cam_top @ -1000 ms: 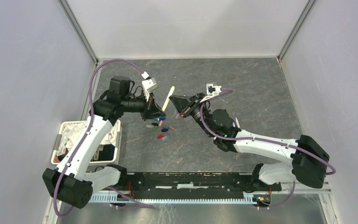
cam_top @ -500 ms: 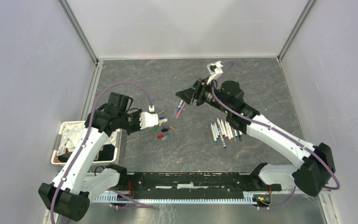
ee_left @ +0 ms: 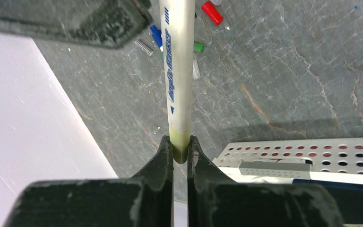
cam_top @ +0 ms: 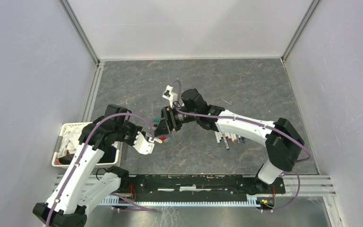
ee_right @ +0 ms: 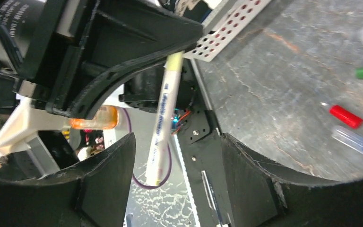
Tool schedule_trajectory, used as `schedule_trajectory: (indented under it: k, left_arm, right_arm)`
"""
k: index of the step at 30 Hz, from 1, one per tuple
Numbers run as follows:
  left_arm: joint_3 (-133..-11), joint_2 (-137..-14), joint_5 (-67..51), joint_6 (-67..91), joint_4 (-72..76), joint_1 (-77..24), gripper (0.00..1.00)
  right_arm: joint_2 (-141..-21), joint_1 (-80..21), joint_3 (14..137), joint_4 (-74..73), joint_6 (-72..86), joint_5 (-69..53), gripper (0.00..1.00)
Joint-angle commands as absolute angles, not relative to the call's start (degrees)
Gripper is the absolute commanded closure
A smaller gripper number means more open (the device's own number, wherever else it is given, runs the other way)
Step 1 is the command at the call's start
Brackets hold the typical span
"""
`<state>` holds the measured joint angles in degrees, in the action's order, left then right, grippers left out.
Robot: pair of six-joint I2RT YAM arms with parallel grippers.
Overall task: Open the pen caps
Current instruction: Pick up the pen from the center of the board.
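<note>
My left gripper is shut on the yellow-green end of a white-barrelled pen. The pen's free end hangs between the wide-open jaws of my right gripper, touching neither finger. In the top view the two grippers, left and right, meet nose to nose at centre-left and cover most of the cap pile. Loose pen caps lie on the table: red, green and blue. Several other pens lie in a row to the right.
A white perforated basket with cloth in it stands at the table's left edge, beside the left arm. The arms' mounting rail runs along the near edge. Grey walls close in the table on three sides.
The right gripper opened and swung from the far middle over to the left gripper. The left gripper drew nearer and lower, the pen still in it.
</note>
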<state>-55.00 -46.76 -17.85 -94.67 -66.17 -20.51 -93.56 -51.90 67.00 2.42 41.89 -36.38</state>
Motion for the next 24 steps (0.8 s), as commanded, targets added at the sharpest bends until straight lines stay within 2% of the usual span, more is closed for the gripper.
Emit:
schedule_trajectory:
  k: [1, 10, 18, 20, 24]
  left_arm:
    - [-54.56, -46.42, -16.61, -102.25, -66.60, -20.84, 0.98]
    - [-56.00, -47.96, -17.41, -101.33, -66.60, -21.09, 0.98]
    - [-57.55, -49.50, -18.09, -100.02, -66.73, -21.20, 0.98]
    - [-57.66, -49.48, -18.22, -99.94, -66.83, -21.28, 0.98]
    - [-58.13, -49.56, -18.48, -99.39, -67.36, -21.35, 0.97]
  right_arm:
    - [-95.68, -53.45, 71.84, 7.10, 44.65, -41.10, 0.29]
    - [-101.85, -56.31, 74.96, 10.10, 47.06, -42.79, 0.32]
    - [-104.91, -57.19, 76.47, 9.93, 46.91, -44.71, 0.53]
    - [-105.01, -57.20, 76.47, 9.74, 46.61, -44.99, 0.63]
    - [-104.69, -56.91, 76.41, 8.24, 44.40, -45.31, 0.97]
